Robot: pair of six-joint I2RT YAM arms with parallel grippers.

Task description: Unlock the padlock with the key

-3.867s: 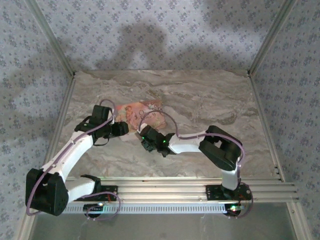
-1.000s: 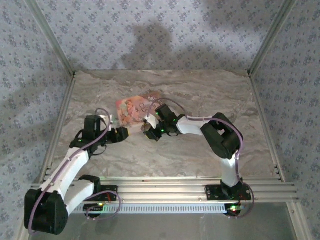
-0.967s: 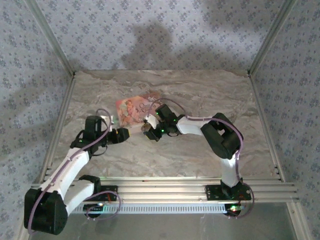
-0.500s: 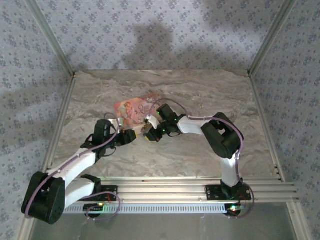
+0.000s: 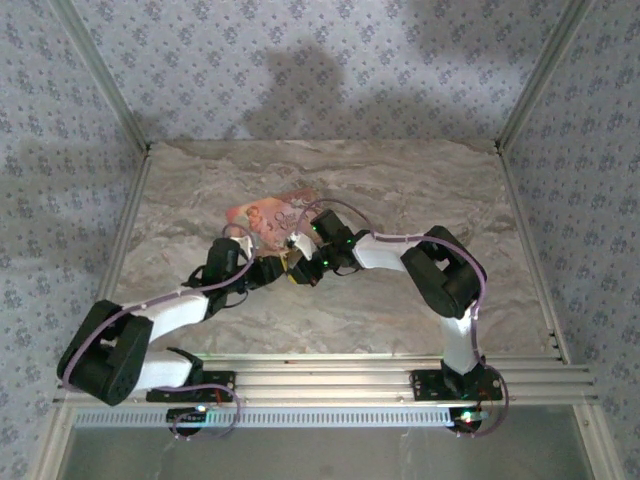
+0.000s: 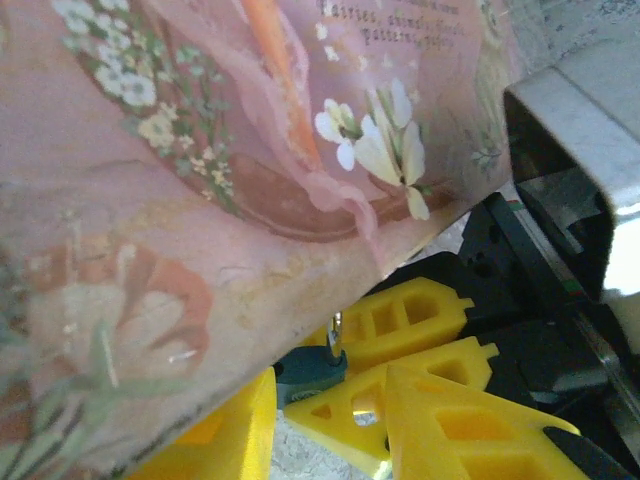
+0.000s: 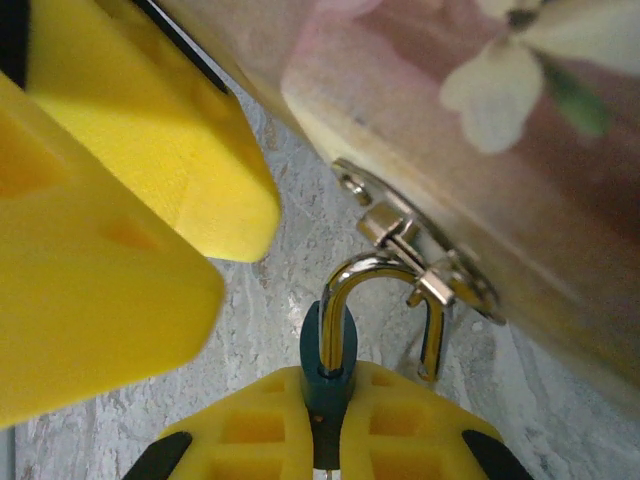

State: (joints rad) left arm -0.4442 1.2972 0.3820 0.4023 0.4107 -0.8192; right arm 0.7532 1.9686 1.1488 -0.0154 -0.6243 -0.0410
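- Patterned grey-blue wallpaper [image 5: 300, 60] closed the cell in on three sides, and a marble-veined bench [image 5: 420, 200] carried everything.
- From the near left, the left gripper [image 5: 277, 270] reached toward the middle of the bench. Its yellow jaws stood parted just beside the lock, grasping nothing that could be seen.
- Beyond it lay a flat pink cardboard box printed with flowers [image 6: 180, 200], with a small metal hasp [image 7: 400, 235] on its near edge.
- A small blue padlock with a bright steel shackle [image 7: 322, 395] hung from that hasp. Its shackle [image 7: 345, 285] was threaded through the hasp, and its body sat just off the box's edge, between the two grippers.
- One leg of the shackle looked to end clear of the body, but whether it had released could not be told.
- A tiny bright speck [image 6: 362, 408] showed beside the padlock's body. It may have been the key, though it was too small to tell.
- From the right, the right gripper [image 7: 328, 425] had its yellow jaws clenched on the padlock's body, holding it edge-on to its own camera.
- The step in hand looked like bracing the lock for the key work, with the right arm steadying it and the left poised at it.
- The next move would call for a fine approach to the keyhole end in very little room. The turn would then need the right gripper's grasp to resist the twist without dragging the box.
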